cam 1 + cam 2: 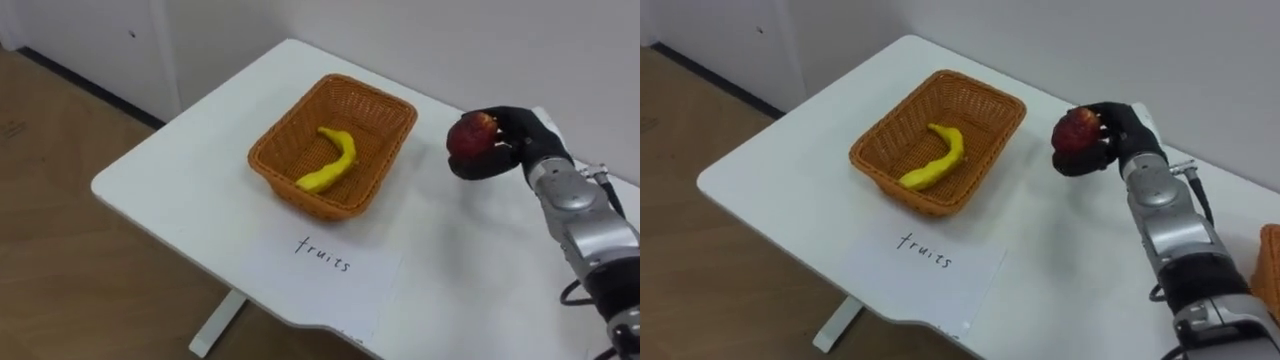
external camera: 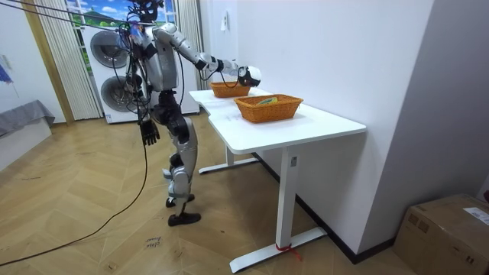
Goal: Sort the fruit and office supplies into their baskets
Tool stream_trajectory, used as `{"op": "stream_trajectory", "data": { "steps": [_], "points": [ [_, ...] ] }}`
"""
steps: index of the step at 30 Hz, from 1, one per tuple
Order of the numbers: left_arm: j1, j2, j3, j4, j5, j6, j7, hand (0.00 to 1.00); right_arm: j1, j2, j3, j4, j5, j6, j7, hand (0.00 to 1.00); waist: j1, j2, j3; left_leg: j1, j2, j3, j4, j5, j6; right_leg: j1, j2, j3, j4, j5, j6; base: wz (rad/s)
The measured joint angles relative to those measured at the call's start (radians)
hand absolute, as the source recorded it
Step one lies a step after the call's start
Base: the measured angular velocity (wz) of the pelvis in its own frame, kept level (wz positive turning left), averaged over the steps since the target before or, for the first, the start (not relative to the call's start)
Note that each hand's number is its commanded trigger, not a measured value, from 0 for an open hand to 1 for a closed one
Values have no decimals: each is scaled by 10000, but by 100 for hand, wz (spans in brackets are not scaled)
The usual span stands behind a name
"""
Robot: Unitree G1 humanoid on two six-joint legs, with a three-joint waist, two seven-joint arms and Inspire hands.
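On table (image 1: 170,175): basket (image 1: 285,130). Inside basket: banana (image 1: 333,160). Before basket, at near table edge: paper label (image 1: 322,268). Right of basket, above tabletop: apple (image 1: 470,134), clasped in right hand (image 1: 520,135). Farther right of basket: second basket (image 1: 1272,260).

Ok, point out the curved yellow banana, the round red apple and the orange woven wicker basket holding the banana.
yellow banana (image 1: 343,160): left eye view, middle of its curve.
red apple (image 1: 470,137): left eye view, its rounded front.
wicker basket (image 1: 375,105): left eye view, far inner wall.
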Motion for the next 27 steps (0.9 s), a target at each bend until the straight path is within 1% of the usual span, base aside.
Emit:
{"op": "stream_trajectory", "data": {
  "steps": [3, 5, 9, 11, 12, 14, 15, 17, 18, 19, 22, 23, 24, 25, 26, 27],
  "points": [
    [-2, -9, 3, -15, 2, -2, -94, 0, -1, -80, 0, -793, -136, 132, -123, 100, -69, -119, 8, 38, -11, 11, 3, -2, 4, 54, -7, 17, -10, -7, 6, 0],
    [8, -36, 8, 8, 2, -1, -89, 0, -1, -96, 0, -1545, -274, 202, -204, 100, -92, -117, 47, 25, -16, -13, 11, -2, 4, 52, -4, 27, -18, -8, 7, 0],
    [53, -42, 11, 6, 16, 0, -90, 0, 0, -94, 5, -2809, -392, 196, -280, 100, -75, -136, 71, 24, -32, -49, 9, -2, 4, 110, 8, -1, -127, -9, 8, 5],
    [53, -44, 0, 11, 2, 1, -106, 0, -1, -86, 44, -3505, -390, 195, -279, 100, 65, -123, 85, 35, -33, -97, -2, -3, 4, 127, 9, -16, -134, -10, 9, 4],
    [53, -45, 0, 12, 0, 2, -113, 0, -1, -86, 51, -3622, -389, 193, -275, 100, 78, -116, 99, 44, -37, -114, -3, -3, 4, 144, 9, -25, -136, -10, 10, 8],
    [64, -48, -1, 16, 40, 3, -156, 0, -5, -71, 150, -4089, -540, 196, -257, 100, 173, -102, 145, 45, -45, -130, -4, -3, 3, 161, 15, -55, -139, -15, 18, 6],
    [65, -50, 3, 27, 52, 3, -176, 0, -4, -45, 172, -4215, -605, 199, -233, 100, 214, -95, 150, 46, -43, -131, -4, -3, 3, 161, 19, -51, -141, -15, 18, 0],
    [64, -74, 16, 40, 73, 11, -288, 0, -4, -23, 403, -4587, -869, 199, -102, 100, 398, -86, 189, 63, -33, -126, -71, 0, -2, 141, 22, -10, -148, -16, 17, -4],
    [66, -73, 15, 41, 79, 11, -312, 0, -4, -21, 484, -4642, -883, 202, -73, 100, 443, -92, 188, 74, -29, -119, -93, 0, -3, 136, 22, 5, -149, -16, 17, -10],
    [83, -73, 13, 38, 65, 15, -323, 0, -3, 54, 647, -4794, -926, 266, -23, 100, 618, -114, 187, 128, -17, -88, -183, 9, -13, 125, 20, 12, -152, -18, 15, -8],
    [80, -74, 5, 7, 38, 52, -316, 0, -3, 317, 1037, -5013, -999, 279, 86, 100, 674, -236, 172, 142, -24, -113, -217, 10, -16, 143, 21, -12, -171, -53, 27, 2],
    [73, -80, -6, 2, 33, 61, -301, 0, -4, 388, 1188, -5013, -999, 285, 121, 100, 734, -279, 189, 182, -31, -146, -230, 9, -15, 191, 20, -25, -173, -57, 34, 8],
    [76, -83, -7, 5, 33, 71, -298, 0, -3, 404, 1277, -5013, -999, 295, 128, 100, 774, -291, 198, 199, -32, -155, -233, 6, -12, 209, 19, -33, -172, -57, 35, 7],
    [76, -95, -8, 36, 35, 104, -281, 0, -3, 481, 1420, -5011, -999, 341, 180, 100, 886, -298, 208, 223, -29, -177, -235, -7, -2, 232, 20, -59, -171, -58, 37, 5],
    [74, -103, -11, 49, 73, 143, -260, 0, -3, 563, 1558, -4992, -1058, 386, 240, 100, 928, -308, 215, 232, -31, -209, -246, -8, 0, 246, 16, -131, -166, -56, 39, 7],
    [74, -104, -10, 57, 82, 163, -254, 0, -3, 564, 1664, -4965, -1113, 386, 267, 100, 960, -314, 221, 224, -39, -247, -245, -7, -1, 251, 10, -180, -155, -55, 40, 14]
  ]
}}
